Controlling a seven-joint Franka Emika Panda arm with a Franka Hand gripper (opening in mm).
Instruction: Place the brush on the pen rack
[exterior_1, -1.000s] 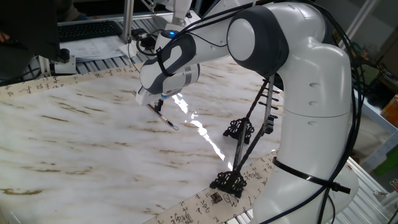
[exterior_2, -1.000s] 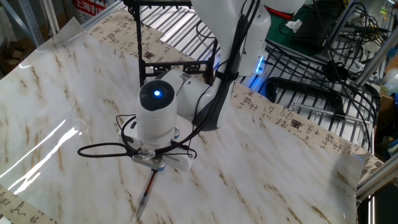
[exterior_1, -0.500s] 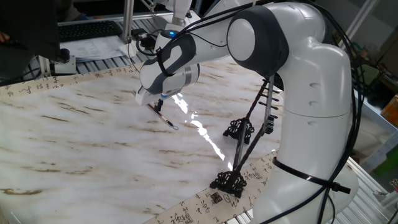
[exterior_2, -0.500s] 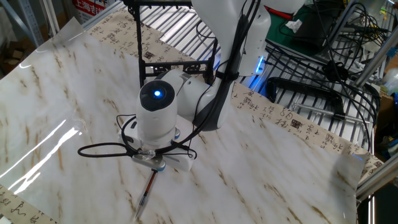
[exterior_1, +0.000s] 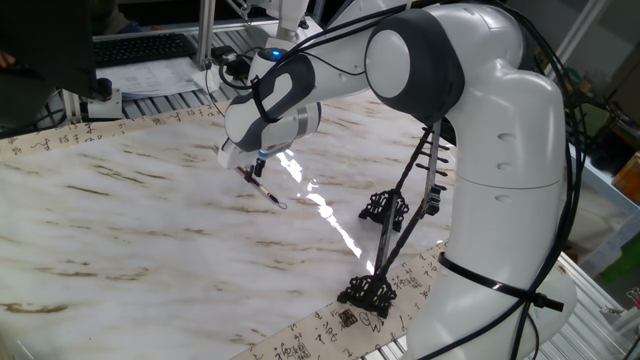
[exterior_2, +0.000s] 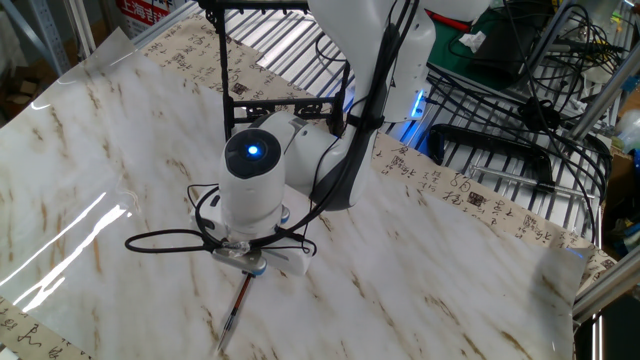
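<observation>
The brush (exterior_1: 264, 189) is held at a slant over the marbled table, a thin dark shaft with a small loop at its near end; in the other fixed view the brush (exterior_2: 234, 311) points out from under the wrist. My gripper (exterior_1: 256, 168) is low over the brush's shaft, holding it. The gripper shows below the wrist body in the other fixed view, pale with blue at the fingers. The pen rack (exterior_1: 368, 292) stands to the right behind the arm, black with scrolled feet; the pen rack (exterior_2: 227, 70) rises at the table's far side.
The white arm's large links span the table above the rack. A strip of paper with calligraphy (exterior_1: 320, 335) borders the table edge. Black cables (exterior_2: 160, 240) loop off the wrist. Wire racks and cables (exterior_2: 520, 120) crowd the area beyond the table.
</observation>
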